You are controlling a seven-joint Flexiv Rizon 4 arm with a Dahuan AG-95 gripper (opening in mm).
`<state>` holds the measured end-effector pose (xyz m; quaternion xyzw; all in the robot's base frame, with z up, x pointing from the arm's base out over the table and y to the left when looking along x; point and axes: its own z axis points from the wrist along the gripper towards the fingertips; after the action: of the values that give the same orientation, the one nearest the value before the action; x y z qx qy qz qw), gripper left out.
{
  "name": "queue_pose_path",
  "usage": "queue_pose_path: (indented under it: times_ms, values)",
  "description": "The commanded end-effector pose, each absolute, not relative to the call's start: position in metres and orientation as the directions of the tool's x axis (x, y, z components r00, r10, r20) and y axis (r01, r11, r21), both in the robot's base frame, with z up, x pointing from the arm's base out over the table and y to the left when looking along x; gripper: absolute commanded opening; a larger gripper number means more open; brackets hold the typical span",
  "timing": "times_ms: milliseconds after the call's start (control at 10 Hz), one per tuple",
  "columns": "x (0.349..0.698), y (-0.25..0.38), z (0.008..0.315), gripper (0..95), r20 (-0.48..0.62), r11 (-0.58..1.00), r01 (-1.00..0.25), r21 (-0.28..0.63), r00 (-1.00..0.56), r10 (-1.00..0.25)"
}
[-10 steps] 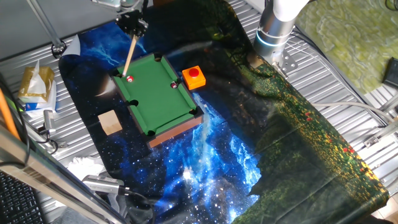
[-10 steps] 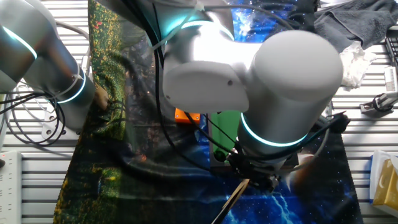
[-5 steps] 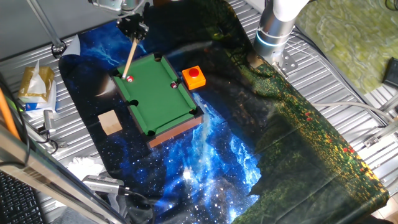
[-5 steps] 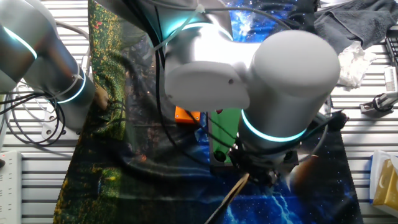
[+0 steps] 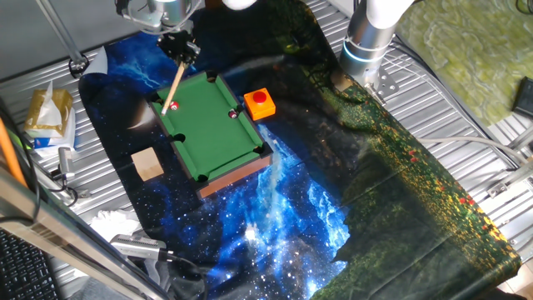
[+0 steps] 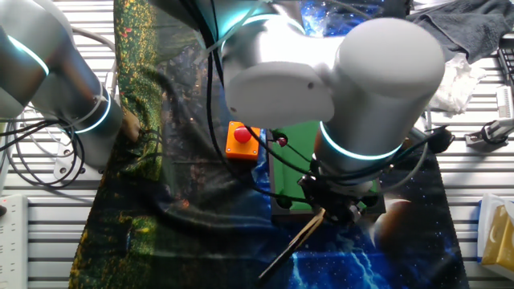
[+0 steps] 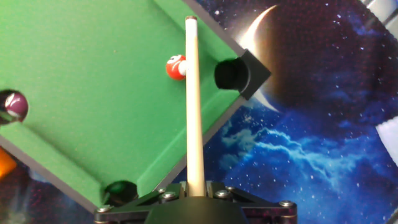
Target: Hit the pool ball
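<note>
The bright-red pool ball [image 7: 176, 67] with a whitish spot lies on the miniature green table [image 7: 93, 106] near a corner pocket [image 7: 230, 73]. It also shows in one fixed view [image 5: 173, 106]. My gripper [image 7: 195, 186] is shut on a wooden cue stick [image 7: 193, 99] whose shaft passes just right of the ball, touching or almost touching it, with its tip [image 7: 191, 20] beyond the ball. In one fixed view the gripper [image 5: 178, 46] hangs over the table's far left corner. A darker maroon ball [image 7: 15, 104] lies by a pocket at the left.
A red button on an orange box [image 5: 260, 102] stands beside the green table [image 5: 208, 125]. A wooden block [image 5: 147, 162] lies on the starry cloth at the left. A pack of tissues and crumpled tissue [image 5: 112, 223] sit off the cloth.
The gripper with the cue has shifted slightly; in the other fixed view the arm has moved aside, uncovering the red button and more of the green table.
</note>
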<state>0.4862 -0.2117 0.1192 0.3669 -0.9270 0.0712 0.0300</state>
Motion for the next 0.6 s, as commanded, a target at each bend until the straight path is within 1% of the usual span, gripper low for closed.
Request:
queue_pose_path:
  times_ms: [100,200,400,600]
  values:
    - [0.489,-0.212,0.131,0.0,0.033,0.876,-0.481,-0.032,-0.877,-0.48]
    - [0.491,-0.212,0.136,0.0,0.014,0.911,-0.413,0.007,-0.911,-0.413]
    - [0.493,-0.212,0.145,0.0,0.004,0.945,-0.327,0.024,-0.945,-0.328]
    - [0.494,-0.207,0.152,0.0,-0.008,0.961,-0.277,0.021,-0.961,-0.277]
